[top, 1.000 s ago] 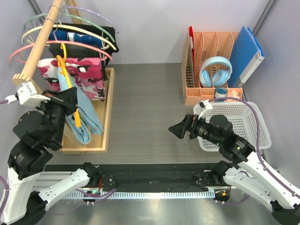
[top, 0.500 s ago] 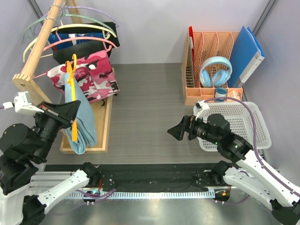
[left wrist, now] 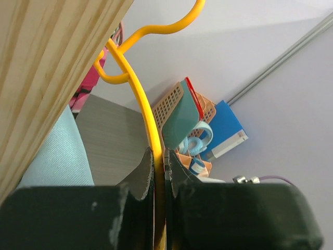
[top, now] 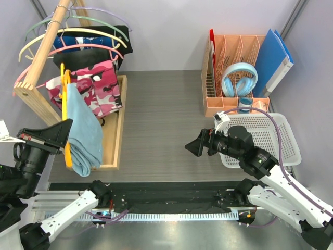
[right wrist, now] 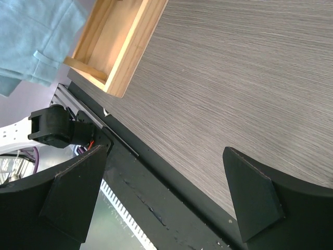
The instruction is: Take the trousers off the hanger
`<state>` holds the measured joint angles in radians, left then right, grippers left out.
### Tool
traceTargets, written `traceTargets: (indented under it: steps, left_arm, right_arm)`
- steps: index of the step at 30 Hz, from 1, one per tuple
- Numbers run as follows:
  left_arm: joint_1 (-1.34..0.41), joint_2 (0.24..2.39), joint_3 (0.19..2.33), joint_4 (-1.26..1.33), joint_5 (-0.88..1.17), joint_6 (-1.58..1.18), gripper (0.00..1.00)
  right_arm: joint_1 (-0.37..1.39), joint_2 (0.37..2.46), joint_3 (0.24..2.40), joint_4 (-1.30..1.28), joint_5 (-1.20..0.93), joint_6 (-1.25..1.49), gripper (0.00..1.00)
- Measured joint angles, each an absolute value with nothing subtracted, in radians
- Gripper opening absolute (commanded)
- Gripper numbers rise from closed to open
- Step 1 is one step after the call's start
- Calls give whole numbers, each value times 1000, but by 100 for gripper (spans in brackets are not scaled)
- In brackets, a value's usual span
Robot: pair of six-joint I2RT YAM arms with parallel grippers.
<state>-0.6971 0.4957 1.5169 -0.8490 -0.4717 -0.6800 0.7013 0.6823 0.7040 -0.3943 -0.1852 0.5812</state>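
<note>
The yellow-orange hanger [top: 65,112] stands on end at the left, in front of the wooden rack. Its hook is beside the slanted wooden rail [top: 39,60]. The sky-blue trousers [top: 83,133] hang folded over it. My left gripper [top: 64,136] is shut on the hanger's arm. In the left wrist view the pads [left wrist: 147,169] pinch the yellow hanger [left wrist: 139,99], with the trousers [left wrist: 57,156] at the left. My right gripper [top: 191,148] is open and empty above the table's middle. It also shows in the right wrist view [right wrist: 165,151], with the trousers [right wrist: 36,36] at the top left.
The rack holds a pink camouflage garment [top: 99,86], dark garments and several pastel hangers, over a wooden tray [top: 117,130]. A peach file organiser [top: 234,67] with blue headphones [top: 239,78] and a blue folder stands at the back right. A white basket [top: 283,140] lies at the right.
My left arm has drawn back toward the near left, carrying the hanger and trousers with it. The rack's garments have swung. The right arm has barely moved.
</note>
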Motion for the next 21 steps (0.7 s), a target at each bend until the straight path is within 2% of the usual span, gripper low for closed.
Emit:
traceTargets:
  steps: [11, 16, 21]
  left_arm:
    - [-698, 566, 1477, -645, -408, -548, 0]
    - [-698, 585, 1501, -690, -345, -574, 0]
    - [-700, 570, 1597, -849, -266, -616, 0]
  right_arm:
    - [701, 667, 704, -395, -187, 580, 100]
    - [701, 667, 706, -411, -196, 563, 100]
    - [701, 668, 740, -457, -222, 506, 100]
